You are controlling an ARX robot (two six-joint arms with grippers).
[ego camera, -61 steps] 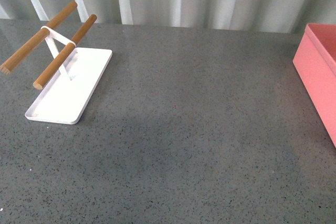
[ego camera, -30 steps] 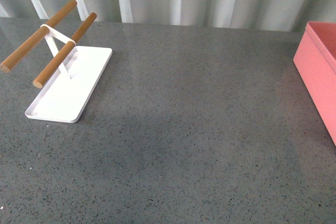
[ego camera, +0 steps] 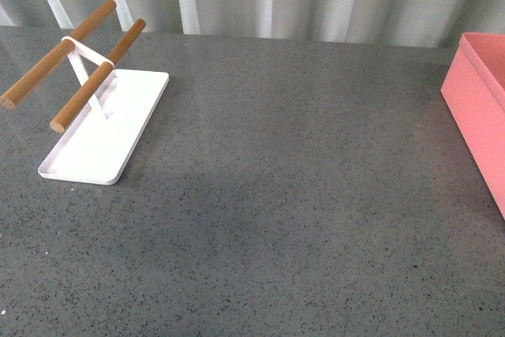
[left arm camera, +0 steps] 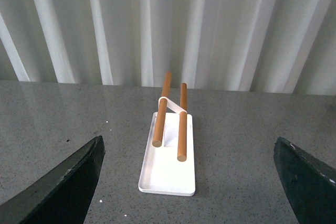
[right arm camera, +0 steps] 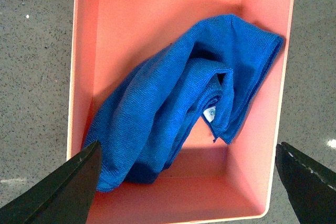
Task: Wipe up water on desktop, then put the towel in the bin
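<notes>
Towel [right arm camera: 173, 108] crumpled inside bin [right arm camera: 84, 35], below R end effector [right arm camera: 184, 192], fingers spread, empty

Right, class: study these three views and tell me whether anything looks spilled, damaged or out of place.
Nothing stands out. The towel lies crumpled inside the bin, the desktop shows no puddle, and the white tray with its wooden rods sits upright.

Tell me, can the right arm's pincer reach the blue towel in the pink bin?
Probably yes: the open right pincer hangs over the bin, and nothing covers the towel.
</notes>
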